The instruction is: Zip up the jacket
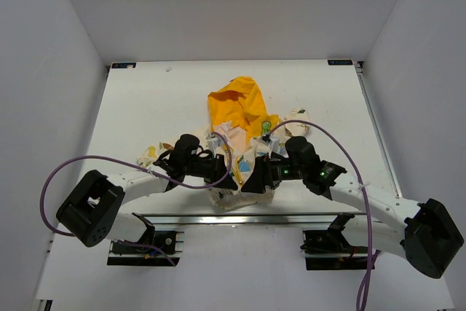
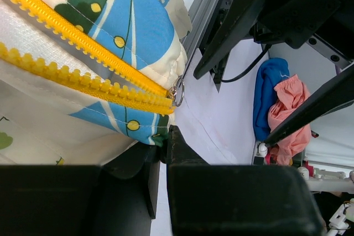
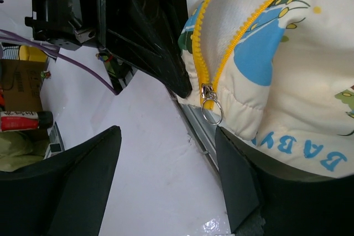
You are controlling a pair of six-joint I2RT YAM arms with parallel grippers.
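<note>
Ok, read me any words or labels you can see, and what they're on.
"BABY": blue letters on the jacket, upside down in the right wrist view.
Label on the red bottle: too blurred to read.
Black tags at the table's far corners: too small to read.

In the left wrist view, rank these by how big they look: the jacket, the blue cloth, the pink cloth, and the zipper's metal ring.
1. jacket, by far.
2. blue cloth and pink cloth, about alike; both lie farther off.
3. metal ring, smallest despite being near.
</note>
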